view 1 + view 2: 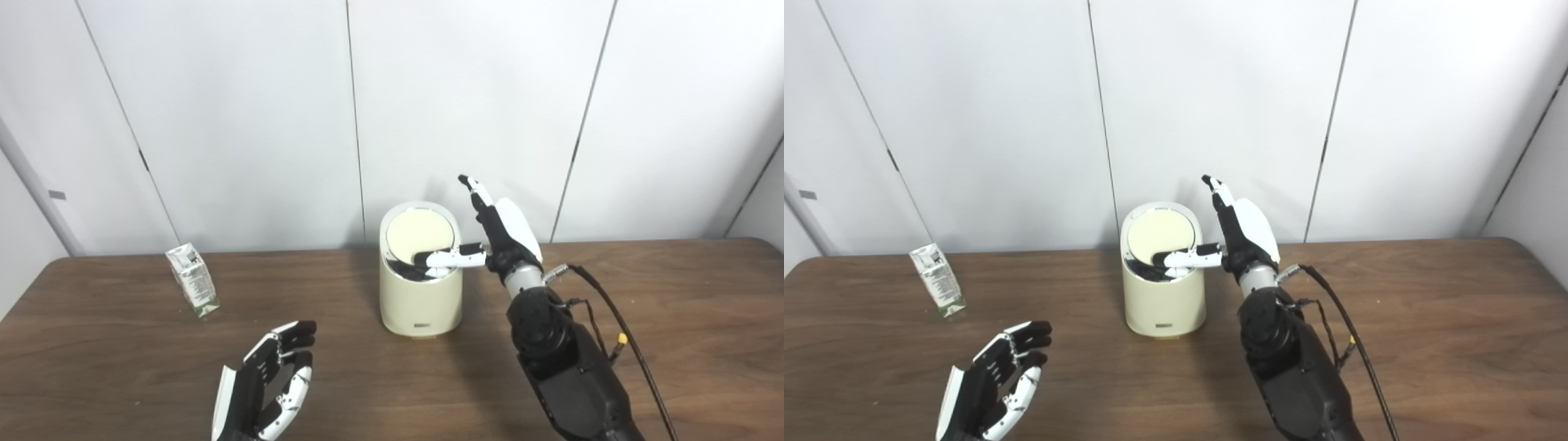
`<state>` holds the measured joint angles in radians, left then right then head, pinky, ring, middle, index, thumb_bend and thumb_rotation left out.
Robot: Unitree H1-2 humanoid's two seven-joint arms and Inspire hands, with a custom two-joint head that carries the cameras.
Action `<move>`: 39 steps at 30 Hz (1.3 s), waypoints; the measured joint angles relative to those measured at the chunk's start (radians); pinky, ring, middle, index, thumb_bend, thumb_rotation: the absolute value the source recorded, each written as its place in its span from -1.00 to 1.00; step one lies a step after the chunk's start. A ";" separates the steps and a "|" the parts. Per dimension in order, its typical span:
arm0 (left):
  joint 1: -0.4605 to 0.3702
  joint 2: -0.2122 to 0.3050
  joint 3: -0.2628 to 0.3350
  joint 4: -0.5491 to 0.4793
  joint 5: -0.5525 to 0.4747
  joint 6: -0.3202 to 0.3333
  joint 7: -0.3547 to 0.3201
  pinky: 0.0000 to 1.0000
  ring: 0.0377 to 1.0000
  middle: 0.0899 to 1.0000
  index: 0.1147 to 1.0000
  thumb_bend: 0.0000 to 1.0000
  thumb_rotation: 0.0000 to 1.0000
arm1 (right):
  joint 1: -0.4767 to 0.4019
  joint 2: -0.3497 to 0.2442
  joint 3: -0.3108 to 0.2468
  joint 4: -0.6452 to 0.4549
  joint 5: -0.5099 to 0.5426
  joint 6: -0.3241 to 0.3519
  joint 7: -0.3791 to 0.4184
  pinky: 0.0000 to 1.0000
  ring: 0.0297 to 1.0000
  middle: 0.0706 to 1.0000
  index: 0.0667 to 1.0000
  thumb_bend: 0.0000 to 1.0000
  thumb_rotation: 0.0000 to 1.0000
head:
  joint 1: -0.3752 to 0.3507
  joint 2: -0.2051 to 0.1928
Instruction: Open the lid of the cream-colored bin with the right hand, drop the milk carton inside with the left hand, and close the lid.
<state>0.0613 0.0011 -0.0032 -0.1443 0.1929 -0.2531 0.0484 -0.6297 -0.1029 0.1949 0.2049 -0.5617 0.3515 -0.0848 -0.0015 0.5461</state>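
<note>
The cream-colored bin (420, 303) stands mid-table, its round lid (420, 236) tipped so a dark gap shows along the front of the opening. My right hand (499, 236) is beside the bin's right rim, fingers raised and apart, with its thumb (450, 258) reaching over the rim against the lid's front edge. The milk carton (192, 280), white with green print, stands tilted at the far left of the table. My left hand (269, 380) hovers open near the front edge, palm facing right, well short of the carton and holding nothing.
The brown wooden table (674, 318) runs the full width, with a white panelled wall (245, 122) just behind it. A black cable (612, 318) loops off my right wrist over the table to the right of the bin.
</note>
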 measured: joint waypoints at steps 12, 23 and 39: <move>0.000 -0.003 -0.001 -0.002 0.002 0.000 0.002 0.30 0.45 0.46 0.43 -0.62 -0.29 | -0.021 0.000 0.002 0.004 0.001 0.005 0.000 0.64 0.89 0.97 0.91 0.73 -0.69 | 0.003 0.006; 0.000 -0.003 -0.001 -0.006 -0.003 0.000 0.000 0.29 0.43 0.46 0.43 -0.62 -0.28 | -0.041 0.004 0.014 -0.003 -0.003 0.014 -0.005 0.74 0.91 0.98 0.91 0.82 -0.98 | 0.002 0.009; 0.000 -0.003 -0.001 -0.006 0.000 0.001 0.000 0.29 0.43 0.45 0.42 -0.62 -0.31 | -0.037 0.002 0.023 -0.008 -0.003 0.017 -0.007 0.69 0.90 0.98 0.91 0.75 -0.93 | 0.000 0.006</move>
<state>0.0611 -0.0018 -0.0042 -0.1502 0.1930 -0.2524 0.0486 -0.6666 -0.1006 0.2178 0.1968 -0.5647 0.3684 -0.0917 -0.0015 0.5522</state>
